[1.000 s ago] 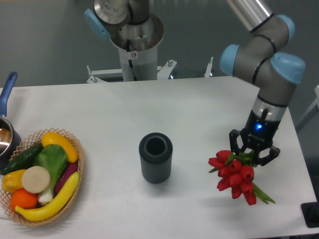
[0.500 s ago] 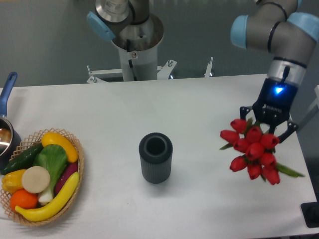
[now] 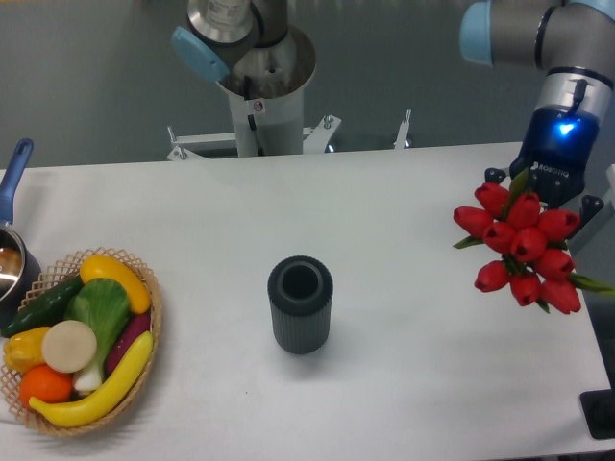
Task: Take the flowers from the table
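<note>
gripper: far right, jaws mostly hidden behind the blooms, clamped on the flowers | flowers: red tulips held in the air over the right edge of the table, heads toward camera | vase: upright mid-table | basket of vegetables: near left | pot: left edge

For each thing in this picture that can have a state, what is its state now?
flowers: held by the gripper, lifted off the table, blooms toward the camera.
gripper: shut on the flowers.
vase: upright, empty, standing on the table.
basket: full of vegetables and fruit.
pot: at the left edge, partly out of view.
</note>
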